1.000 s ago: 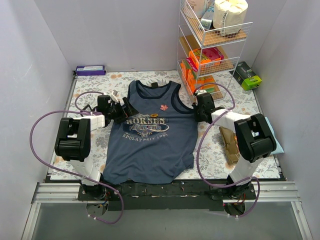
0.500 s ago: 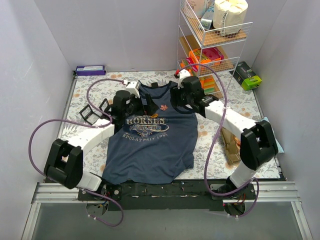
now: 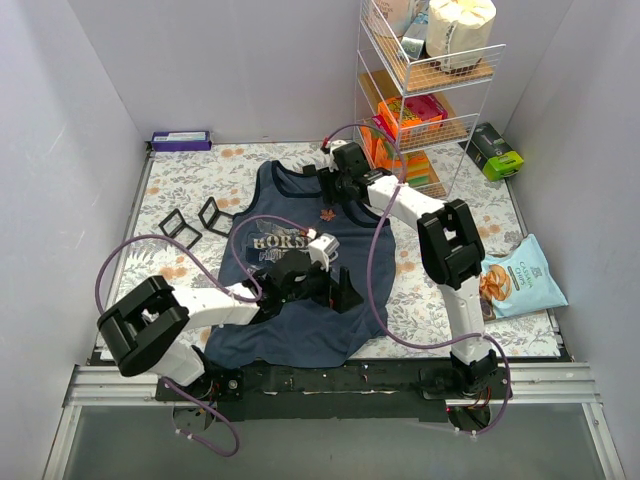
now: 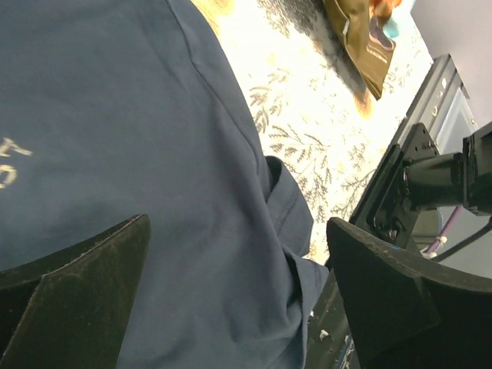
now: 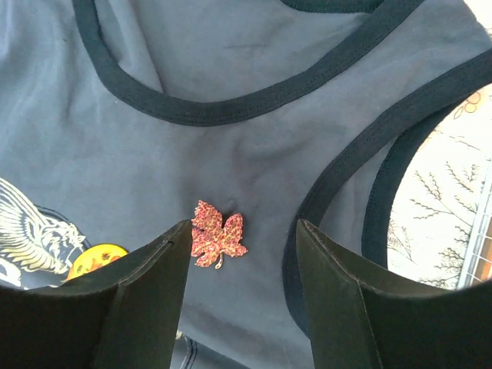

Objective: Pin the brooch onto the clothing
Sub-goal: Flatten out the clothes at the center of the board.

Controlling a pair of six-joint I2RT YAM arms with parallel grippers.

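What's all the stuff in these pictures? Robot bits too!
tank top: one, navy blue, flat mid-table
brooch: one, red leaf, on the tank top below the neckline
tablecloth: one, floral, covering the table
black frames: two, black, left of the tank top
purple box: one, purple, far left edge
wire rack: one, white, far right, holding orange boxes and paper rolls
green box: one, green, beside the rack
snack bag: one, light blue, right side
left gripper: one, black, open over the tank top's lower half
right gripper: one, black, open, fingers either side of the brooch

The left arm [image 3: 215, 298] covers much of the chest print [image 3: 262, 241] on the tank top [image 3: 290, 338].
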